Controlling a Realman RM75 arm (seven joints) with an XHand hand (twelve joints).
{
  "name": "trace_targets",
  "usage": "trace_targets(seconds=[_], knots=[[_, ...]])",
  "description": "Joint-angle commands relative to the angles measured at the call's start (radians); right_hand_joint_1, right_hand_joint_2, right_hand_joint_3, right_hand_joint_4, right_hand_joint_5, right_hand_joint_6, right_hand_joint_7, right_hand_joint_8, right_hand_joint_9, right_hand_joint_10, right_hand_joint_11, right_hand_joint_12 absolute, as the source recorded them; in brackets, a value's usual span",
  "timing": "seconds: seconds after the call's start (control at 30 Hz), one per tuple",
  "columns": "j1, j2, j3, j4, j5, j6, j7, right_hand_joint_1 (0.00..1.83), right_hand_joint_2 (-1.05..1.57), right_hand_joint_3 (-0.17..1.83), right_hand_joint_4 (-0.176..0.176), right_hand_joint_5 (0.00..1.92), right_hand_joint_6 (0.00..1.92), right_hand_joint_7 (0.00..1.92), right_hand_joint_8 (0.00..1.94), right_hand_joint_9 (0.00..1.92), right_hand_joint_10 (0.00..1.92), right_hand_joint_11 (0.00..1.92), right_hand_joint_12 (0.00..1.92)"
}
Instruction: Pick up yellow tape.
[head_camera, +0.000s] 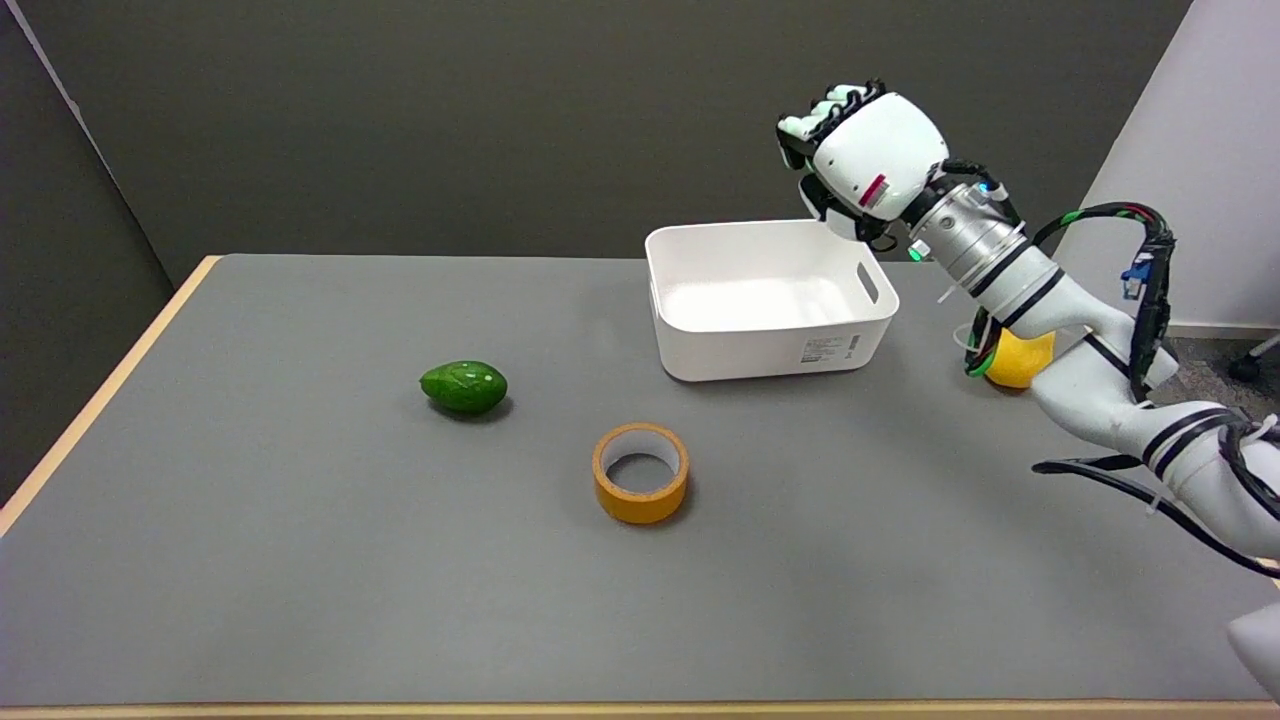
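The yellow tape (640, 472) is a roll lying flat on the grey table (300, 560), a little in front of the centre. My right hand (868, 155) hangs high in the air over the far right corner of the white bin, well away from the tape and up to its right. Its back faces the camera and the fingers (830, 108) point away at the top. I see nothing in the hand.
A white plastic bin (768, 298) stands behind the tape, and nothing shows inside it. A green avocado (464, 387) lies to the tape's left. A yellow round object (1020, 360) sits at the right, partly hidden by my forearm. The table's wooden edge runs along the left and front.
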Motion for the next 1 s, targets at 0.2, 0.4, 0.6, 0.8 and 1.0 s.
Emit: trace_targets(seconds=[0.2, 0.4, 0.6, 0.8, 1.0], knots=[[-0.367, 0.051, -0.075, 0.483, 0.391, -0.081, 0.078, 1.2, 1.03, 0.46, -0.15, 0.6, 1.5, 0.91, 1.37, 0.78, 1.33, 0.67, 1.6], [-0.421, 0.02, -0.247, 0.599, 0.454, -0.101, -0.091, 1.2, 1.07, 0.37, -0.143, 0.6, 1.49, 0.9, 1.35, 0.77, 1.28, 0.64, 1.57], [-0.437, -0.021, -0.355, 0.635, 0.447, -0.214, -0.262, 1.2, 1.08, 0.35, -0.142, 0.6, 1.49, 0.9, 1.35, 0.77, 1.29, 0.63, 1.58], [-0.497, -0.028, -0.372, 0.682, 0.453, -0.434, -0.491, 0.98, 0.64, 0.98, 0.152, 0.3, 0.68, 0.53, 0.7, 0.48, 0.94, 0.41, 1.47], [-0.581, -0.048, -0.327, 0.704, 0.482, -0.509, -0.56, 0.9, 0.57, 1.01, 0.094, 0.09, 0.31, 0.29, 0.36, 0.25, 0.65, 0.15, 1.21]])
